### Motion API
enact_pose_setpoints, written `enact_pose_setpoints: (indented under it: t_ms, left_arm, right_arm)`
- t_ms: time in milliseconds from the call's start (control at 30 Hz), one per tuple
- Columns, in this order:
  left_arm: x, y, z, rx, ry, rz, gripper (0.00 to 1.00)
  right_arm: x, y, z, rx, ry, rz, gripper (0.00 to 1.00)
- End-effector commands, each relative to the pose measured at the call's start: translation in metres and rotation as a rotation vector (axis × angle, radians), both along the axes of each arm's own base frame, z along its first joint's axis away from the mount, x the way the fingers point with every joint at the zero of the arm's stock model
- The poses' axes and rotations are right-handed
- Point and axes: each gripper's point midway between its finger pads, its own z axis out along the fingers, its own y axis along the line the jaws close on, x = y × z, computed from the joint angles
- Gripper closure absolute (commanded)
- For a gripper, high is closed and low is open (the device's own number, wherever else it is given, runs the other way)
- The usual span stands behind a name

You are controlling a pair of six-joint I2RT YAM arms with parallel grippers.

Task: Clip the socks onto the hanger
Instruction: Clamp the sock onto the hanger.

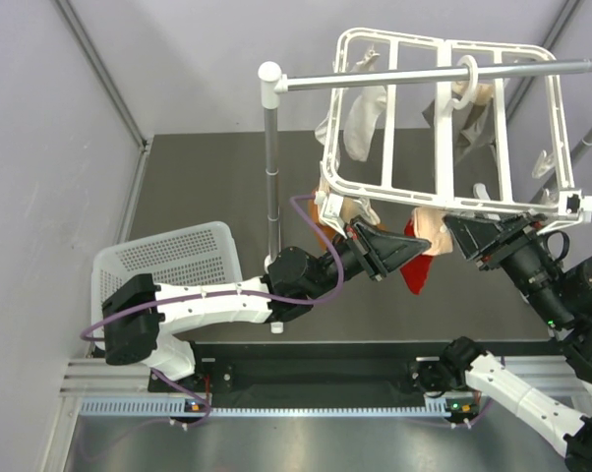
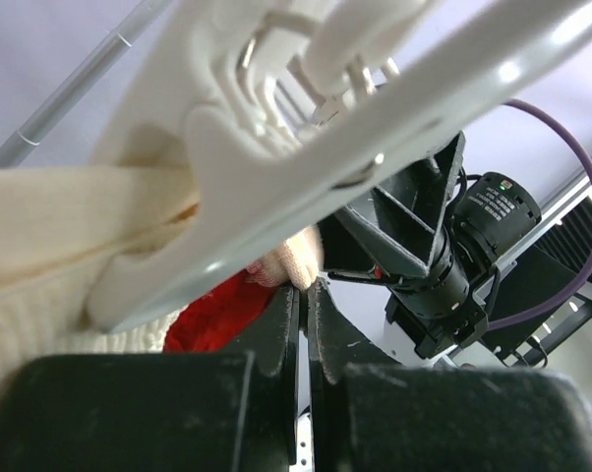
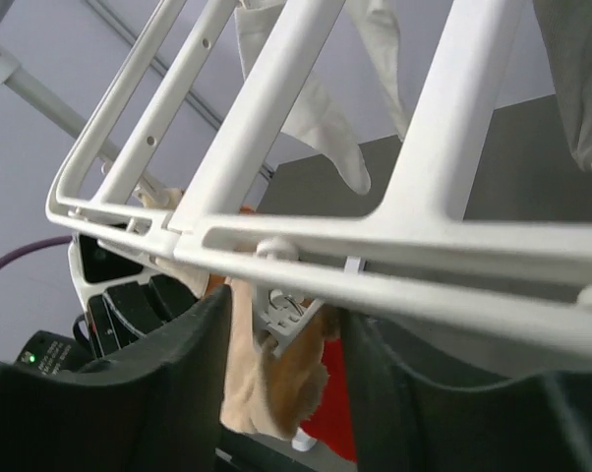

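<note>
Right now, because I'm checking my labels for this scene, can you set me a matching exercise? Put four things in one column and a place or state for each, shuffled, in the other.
1. white sock
2. red sock
3. perforated basket
4. right gripper

A. open, fingers either side of a clip peg
B. far left in the top view
C. hangs under the hanger's far-left part
D. hangs at the hanger's near edge

Pairs: 1-C, 2-D, 3-B, 4-A

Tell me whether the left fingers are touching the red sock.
Touching. The left wrist view shows the left fingers closed, with the pale cuff of the red sock pinched at their tips, no gap between.
</note>
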Motion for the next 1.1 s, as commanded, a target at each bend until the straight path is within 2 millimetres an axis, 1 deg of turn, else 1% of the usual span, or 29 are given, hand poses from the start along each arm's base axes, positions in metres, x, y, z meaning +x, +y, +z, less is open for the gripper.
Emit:
enact_pose_setpoints:
  t_ms: [0,67,100,167,200,267,300,333,367,400,433,467,533,567,600,633,667,700,733,767,800,900,967,1000,1033,1067]
  left_arm:
    - [0.001,0.003,0.017,-0.048,-0.002,0.012,1.0]
    - [0.006,0.004,0.015,-0.039,0.018,0.032,1.0]
    - [0.008,0.004,0.015,-0.037,0.032,0.041,1.0]
    - [0.013,0.006,0.011,-0.024,0.055,0.064,1.0]
    - [0.016,0.007,0.011,-0.02,0.061,0.074,1.0]
    - [0.022,0.008,0.007,0.013,0.082,0.102,1.0]
    - [0.024,0.009,0.007,0.026,0.084,0.113,1.0]
    - [0.026,0.011,0.006,0.044,0.089,0.126,1.0]
    - [0.029,0.014,0.007,0.05,0.091,0.148,1.0]
    - [0.032,0.017,0.007,0.054,0.094,0.163,1.0]
    - [0.033,0.023,0.012,0.049,0.095,0.177,1.0]
    - [0.036,0.023,0.006,0.086,0.099,0.191,1.0]
    - [0.042,0.033,0.009,0.1,0.109,0.232,1.0]
    - [0.044,0.035,0.004,0.137,0.114,0.252,1.0]
    - [0.049,0.04,0.001,0.152,0.129,0.285,1.0]
    - [0.051,0.05,0.008,0.147,0.132,0.308,1.0]
    - [0.053,0.054,0.002,0.182,0.137,0.329,1.0]
    - [0.055,0.065,0.009,0.169,0.141,0.356,1.0]
    - [0.055,0.069,0.011,0.17,0.138,0.366,1.0]
    - [0.056,0.074,0.012,0.179,0.131,0.379,1.0]
    - [0.055,0.082,0.017,0.179,0.128,0.392,1.0]
    - [0.058,0.095,0.02,0.196,0.122,0.43,1.0]
    - [0.058,0.1,0.021,0.199,0.118,0.445,1.0]
    - [0.058,0.103,0.024,0.195,0.114,0.451,1.0]
    - [0.059,0.104,0.023,0.199,0.114,0.453,1.0]
    - [0.058,0.105,0.025,0.197,0.113,0.453,1.0]
  right_arm:
    - [-0.009,0.002,0.002,-0.006,-0.013,0.038,0.51]
    - [-0.01,0.0,0.0,-0.02,-0.013,0.039,0.44]
    - [-0.011,-0.001,-0.002,-0.031,-0.005,0.036,0.37]
    - [-0.014,-0.005,-0.001,-0.047,-0.009,0.032,0.29]
    - [-0.015,-0.005,-0.004,-0.064,0.004,0.034,0.23]
    - [-0.018,-0.009,-0.007,-0.096,0.004,0.03,0.14]
    - [-0.02,-0.013,-0.009,-0.116,0.014,0.024,0.07]
    - [-0.023,-0.016,-0.008,-0.128,0.01,0.022,0.02]
    - [-0.027,-0.02,-0.002,-0.146,-0.014,0.028,0.0]
    - [-0.031,-0.02,-0.001,-0.164,-0.022,0.039,0.0]
    - [-0.035,-0.021,-0.002,-0.182,-0.022,0.052,0.0]
    - [-0.043,-0.021,0.006,-0.2,-0.057,0.085,0.0]
    - [-0.052,-0.019,0.01,-0.221,-0.071,0.131,0.0]
    - [-0.063,-0.017,0.02,-0.223,-0.111,0.179,0.0]
    - [-0.067,-0.015,0.025,-0.223,-0.122,0.201,0.0]
    - [-0.07,-0.016,0.029,-0.222,-0.133,0.205,0.02]
    - [-0.08,-0.015,0.039,-0.211,-0.165,0.242,0.03]
    - [-0.083,-0.016,0.043,-0.211,-0.176,0.247,0.07]
    - [-0.085,-0.017,0.047,-0.214,-0.189,0.25,0.08]
    - [-0.09,-0.018,0.054,-0.21,-0.21,0.263,0.09]
    - [-0.093,-0.017,0.057,-0.213,-0.226,0.277,0.1]
    - [-0.105,-0.012,0.066,-0.217,-0.265,0.337,0.12]
    - [-0.113,-0.006,0.07,-0.206,-0.284,0.394,0.12]
    - [-0.117,-0.005,0.074,-0.194,-0.305,0.406,0.12]
    - [-0.118,-0.004,0.074,-0.186,-0.306,0.414,0.12]
    - [-0.114,-0.004,0.07,-0.184,-0.295,0.401,0.11]
